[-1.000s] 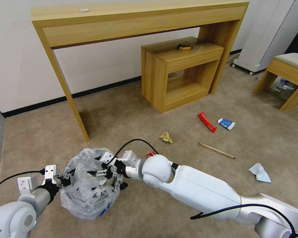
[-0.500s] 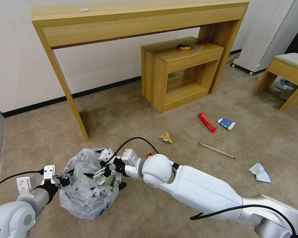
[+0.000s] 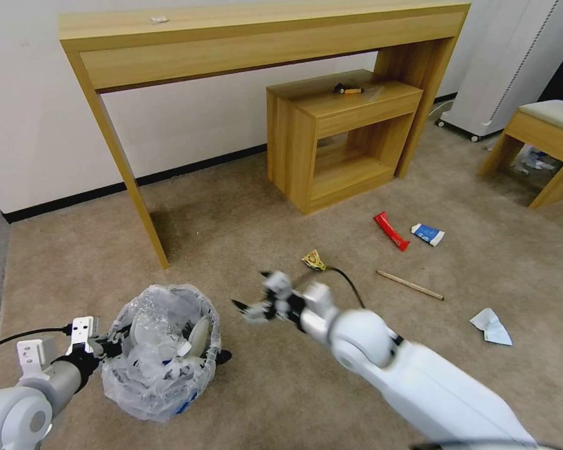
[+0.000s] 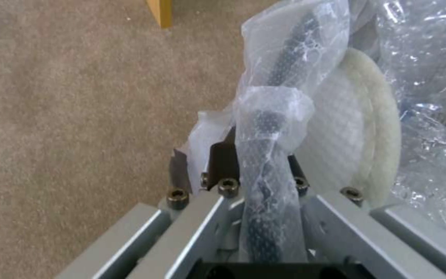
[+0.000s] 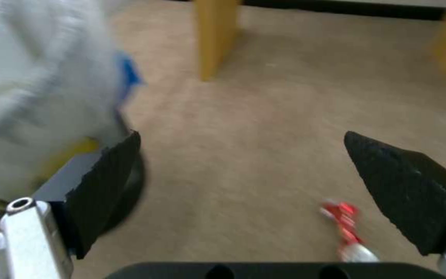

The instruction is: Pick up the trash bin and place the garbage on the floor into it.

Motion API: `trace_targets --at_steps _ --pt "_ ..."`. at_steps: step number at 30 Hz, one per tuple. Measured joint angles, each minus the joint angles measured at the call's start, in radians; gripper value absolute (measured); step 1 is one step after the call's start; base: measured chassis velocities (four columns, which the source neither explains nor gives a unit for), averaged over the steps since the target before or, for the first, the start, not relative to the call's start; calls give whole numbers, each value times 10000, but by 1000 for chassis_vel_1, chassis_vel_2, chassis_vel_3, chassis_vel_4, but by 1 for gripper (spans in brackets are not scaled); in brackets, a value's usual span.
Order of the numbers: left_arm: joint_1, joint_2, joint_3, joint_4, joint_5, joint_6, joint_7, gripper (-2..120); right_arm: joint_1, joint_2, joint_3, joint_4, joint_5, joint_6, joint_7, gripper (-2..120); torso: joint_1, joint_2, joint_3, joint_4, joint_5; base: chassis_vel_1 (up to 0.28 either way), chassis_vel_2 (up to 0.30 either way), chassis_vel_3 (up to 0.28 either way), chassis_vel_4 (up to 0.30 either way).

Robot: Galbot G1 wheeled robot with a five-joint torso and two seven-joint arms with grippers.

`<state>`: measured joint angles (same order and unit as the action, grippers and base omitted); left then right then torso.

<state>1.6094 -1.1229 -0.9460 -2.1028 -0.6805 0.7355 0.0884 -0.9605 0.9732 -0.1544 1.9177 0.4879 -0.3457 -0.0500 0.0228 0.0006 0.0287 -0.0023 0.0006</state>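
Left gripper (image 3: 109,335) clamps the small round black plastic-lined trash bin (image 3: 162,350) at its nine o'clock rim; light, crinkly, likely slippery. Right gripper (image 3: 247,307) gapes empty.

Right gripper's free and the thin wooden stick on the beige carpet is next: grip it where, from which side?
Likely its middle, from straight above, closing across its width: the wooden stick lies flat on the carpet, long and thin, bare floor on both sides. The open right gripper is swinging away from the bag-lined black trash bin, whose rim the left gripper clamps.
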Motion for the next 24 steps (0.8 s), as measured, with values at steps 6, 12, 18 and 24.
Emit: trace_targets --at_steps 6,12,18,24 --pt "118 64 6 -112 50 0 134 0 -3142 81 3001 379 -1087 546 -242 100 0 1 0 2 -1 0 0 0 0" --pt "178 2 49 -189 134 0 188 0 -4449 216 4257 385 -1676 865 -320 100 0 0 -1 3 -2 0 0 0 0" --pt "238 -62 122 -233 258 0 198 0 -5845 359 5698 501 -1448 702 -182 100 -1 0 -1 1 -1 0 0 0 0" --pt "257 -97 153 -262 334 0 151 0 -6483 -66 6441 11 -1078 657 -852 100 0 1 1 4 -3 0 0 0 0"
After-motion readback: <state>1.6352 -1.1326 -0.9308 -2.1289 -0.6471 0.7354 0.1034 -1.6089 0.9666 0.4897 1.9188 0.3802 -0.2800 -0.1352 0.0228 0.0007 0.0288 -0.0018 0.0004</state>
